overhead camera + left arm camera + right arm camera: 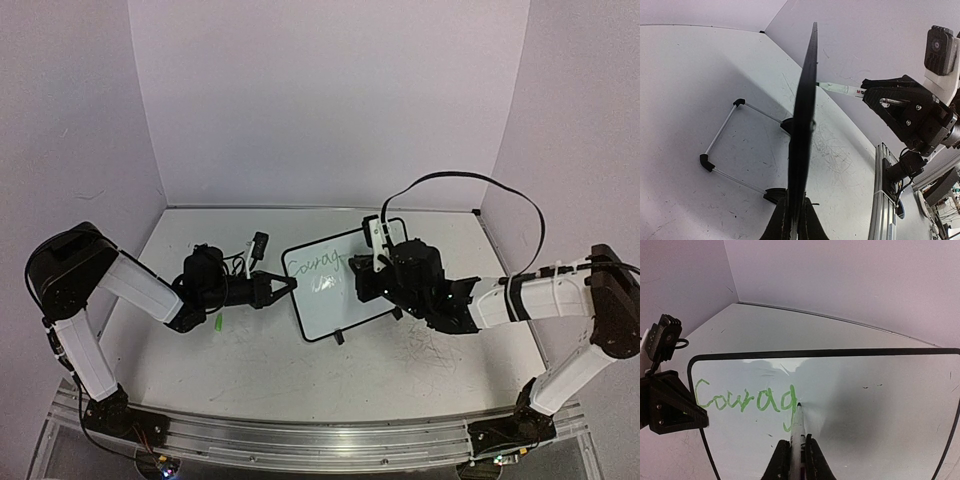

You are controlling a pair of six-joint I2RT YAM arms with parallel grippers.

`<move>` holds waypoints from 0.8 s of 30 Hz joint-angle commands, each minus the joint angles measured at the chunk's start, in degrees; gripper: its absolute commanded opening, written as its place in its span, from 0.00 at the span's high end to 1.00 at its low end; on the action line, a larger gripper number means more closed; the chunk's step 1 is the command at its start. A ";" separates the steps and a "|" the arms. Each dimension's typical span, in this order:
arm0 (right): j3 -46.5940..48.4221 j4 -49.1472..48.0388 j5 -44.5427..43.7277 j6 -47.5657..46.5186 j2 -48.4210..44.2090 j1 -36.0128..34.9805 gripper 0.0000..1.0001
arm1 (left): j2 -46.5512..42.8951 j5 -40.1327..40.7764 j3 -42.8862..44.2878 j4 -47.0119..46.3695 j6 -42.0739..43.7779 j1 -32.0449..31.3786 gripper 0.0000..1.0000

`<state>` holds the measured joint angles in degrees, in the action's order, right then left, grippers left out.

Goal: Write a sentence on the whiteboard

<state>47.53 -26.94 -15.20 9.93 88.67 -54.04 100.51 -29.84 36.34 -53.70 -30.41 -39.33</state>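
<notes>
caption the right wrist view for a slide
The right gripper presses a marker to the whiteboard; green sentence reads "Courag"

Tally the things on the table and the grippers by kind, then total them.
Small rectangular whiteboard with thin black frame: 1
White-barrelled green marker: 1
Small green cap-like piece on the tabletop: 1
Black two-finger grippers: 2, the left gripper clamped on the whiteboard's edge and the right gripper shut on the marker
Total: 5

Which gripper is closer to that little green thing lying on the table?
Left. The left gripper, clamped on the left edge of the whiteboard, is just right of the green piece. The right gripper, holding the marker against the board, sits farther across it.
</notes>
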 commanded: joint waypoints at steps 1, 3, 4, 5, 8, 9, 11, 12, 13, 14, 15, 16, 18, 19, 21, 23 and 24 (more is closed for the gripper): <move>2.09 -2.57 -1.33 -0.43 0.66 -0.17 1.00 | -1.80 0.11 -0.30 1.74 -0.46 0.22 1.00; 2.19 -2.71 -1.42 -0.44 0.96 -0.14 1.00 | -1.84 0.12 -0.32 1.73 -0.44 0.22 1.00; 2.27 -2.72 -1.51 -0.44 1.09 -0.16 1.00 | -1.88 0.15 -0.31 1.75 -0.41 0.22 1.00; 2.31 -2.72 -1.73 -0.40 1.22 -0.16 1.00 | -1.93 0.16 -0.34 1.73 -0.38 0.22 1.00; 2.20 -2.70 -2.53 -0.01 1.52 -0.17 1.00 | -2.10 0.19 -0.41 1.73 -0.41 0.21 1.00; 2.12 -2.61 -2.88 0.16 1.47 -0.18 1.00 | -2.15 0.20 -0.46 1.73 -0.42 0.22 1.00; 1.99 -2.35 -3.61 0.49 1.36 -0.14 1.00 | -2.21 0.22 -0.48 1.71 -0.43 0.21 1.00; 1.87 -2.20 -4.10 0.70 1.29 -0.15 1.00 | -2.17 0.22 -0.48 1.68 -0.41 0.20 1.00; 1.72 -2.10 -4.55 0.89 1.16 -0.12 1.00 | -2.14 0.22 -0.48 1.69 -0.41 0.22 1.00; 1.59 -1.98 -5.04 1.15 1.04 -0.04 1.00 | -2.15 0.23 -0.49 1.72 -0.43 0.22 1.00; 1.43 -1.97 -5.45 1.31 0.93 -0.05 1.00 | -2.14 0.23 -0.54 1.72 -0.43 0.22 1.00; 1.35 -1.89 -5.86 1.50 0.82 -0.02 1.00 | -2.10 0.22 -0.56 1.72 -0.43 0.22 1.00; 1.26 -1.82 -6.37 1.74 0.61 0.14 1.00 | -2.16 0.22 -0.57 1.71 -0.44 0.22 1.00; 1.29 -1.78 -6.36 1.82 0.55 0.21 1.00 | -2.16 0.29 -0.57 1.72 -0.43 0.22 1.00; 1.56 -1.90 -6.18 1.60 0.68 0.28 1.00 | -2.21 0.24 -0.57 1.74 -0.43 0.22 1.00; 1.81 -2.33 -5.58 1.10 0.97 0.32 1.00 | -2.15 0.28 -0.57 1.68 -0.43 0.22 1.00; 1.96 -2.65 -5.32 0.84 1.10 0.33 1.00 | -2.15 0.24 -0.52 1.70 -0.43 0.22 1.00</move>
<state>47.59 -27.76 -19.07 10.84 89.17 -54.15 100.25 -29.80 36.34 -53.34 -30.44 -39.33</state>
